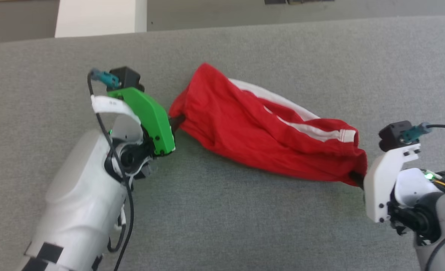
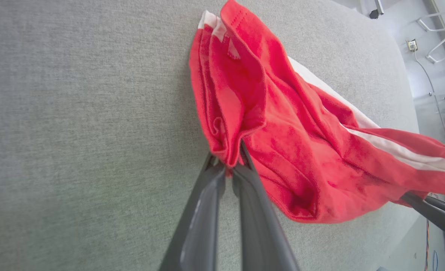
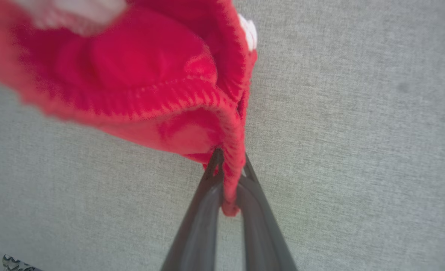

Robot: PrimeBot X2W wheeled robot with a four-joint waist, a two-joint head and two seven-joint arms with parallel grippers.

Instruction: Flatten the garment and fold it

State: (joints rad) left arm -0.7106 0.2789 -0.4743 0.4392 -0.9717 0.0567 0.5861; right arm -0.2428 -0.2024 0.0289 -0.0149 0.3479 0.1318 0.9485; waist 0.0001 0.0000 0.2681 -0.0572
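Observation:
The garment [image 1: 260,130], red shorts with a white side stripe, stretches bunched and creased between my two grippers over the grey surface. My left gripper [image 1: 177,122] is shut on its left end; in the left wrist view the dark fingers [image 2: 245,180] pinch a red fold [image 2: 230,150] of the garment [image 2: 282,143]. My right gripper [image 1: 356,177] is shut on the right end; in the right wrist view the ribbed red edge [image 3: 231,165] runs down between the two fingers [image 3: 207,195]. The rest of the garment [image 3: 139,71] bulges up and left, blurred.
A grey fabric surface [image 1: 245,226] lies under everything, with its far edge [image 1: 282,22] near the top of the head view. Beyond it stand a white panel [image 1: 98,17] and grey floor. Room fixtures [image 2: 440,45] show past the surface's edge in the left wrist view.

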